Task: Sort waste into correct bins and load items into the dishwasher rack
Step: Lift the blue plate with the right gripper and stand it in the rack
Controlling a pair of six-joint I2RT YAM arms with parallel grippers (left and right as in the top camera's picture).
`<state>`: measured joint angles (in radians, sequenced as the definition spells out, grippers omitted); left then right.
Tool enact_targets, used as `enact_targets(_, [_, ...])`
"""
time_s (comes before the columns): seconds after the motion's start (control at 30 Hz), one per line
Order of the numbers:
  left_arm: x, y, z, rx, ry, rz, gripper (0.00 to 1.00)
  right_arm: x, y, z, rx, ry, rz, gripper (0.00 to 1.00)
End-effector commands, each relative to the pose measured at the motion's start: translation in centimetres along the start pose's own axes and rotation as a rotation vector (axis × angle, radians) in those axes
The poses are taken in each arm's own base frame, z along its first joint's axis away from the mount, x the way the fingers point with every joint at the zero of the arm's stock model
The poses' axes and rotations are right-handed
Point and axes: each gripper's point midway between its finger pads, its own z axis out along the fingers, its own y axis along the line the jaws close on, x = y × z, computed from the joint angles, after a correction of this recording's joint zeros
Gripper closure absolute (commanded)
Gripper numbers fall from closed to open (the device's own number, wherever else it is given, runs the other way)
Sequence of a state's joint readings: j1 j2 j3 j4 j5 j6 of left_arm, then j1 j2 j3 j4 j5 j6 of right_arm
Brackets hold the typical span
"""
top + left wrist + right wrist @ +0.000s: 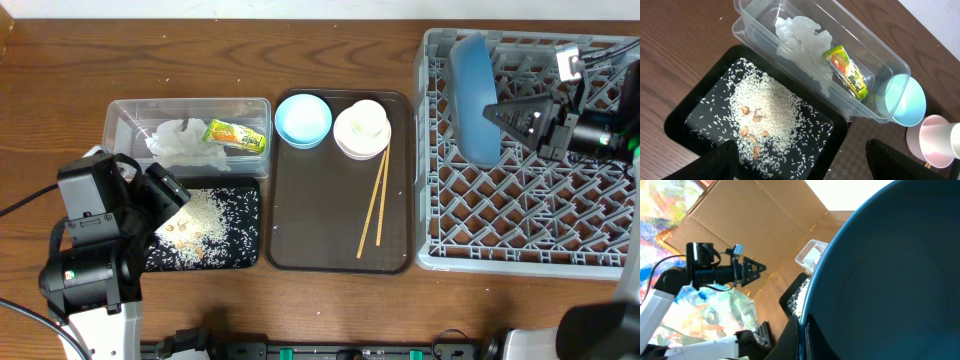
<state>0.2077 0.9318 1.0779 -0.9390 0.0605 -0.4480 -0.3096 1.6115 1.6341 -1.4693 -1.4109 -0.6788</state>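
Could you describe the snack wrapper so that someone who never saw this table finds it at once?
Find the clear plastic tub at the left side of the table, just behind the black tray of rice. Inside it, beside the crumpled white napkin, toward the brown serving tray, lies the wrapper. It alone is green-yellow with printing.

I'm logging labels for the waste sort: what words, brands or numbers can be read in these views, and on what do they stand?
Snack wrapper in the clear tub: dark print on green-yellow, too blurred to read.
Black tray, dishwasher rack, dark blue bowl-plate: no text visible.
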Motion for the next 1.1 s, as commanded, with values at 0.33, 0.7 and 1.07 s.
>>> enact_targets(0.33, [-0.4, 0.2, -0.2, -0.011, -0.012, 0.002, 0.16, -0.3, -7.9, -2.4, -0.015, -0.122, 0.096, 0.99])
enact_targets(0.7, [-0.4, 0.2, -0.2, -0.011, -0.012, 0.002, 0.16, 2.8, -12.2, -4.5, 0.046, -0.149, 0.166, 0.99])
enact_targets(1.07, [-0.4, 0.1, -0.2, -0.01, -0.013, 0.002, 0.16, 3.8, -14.5, -11.0, 0.171, -0.279, 0.246, 0.95])
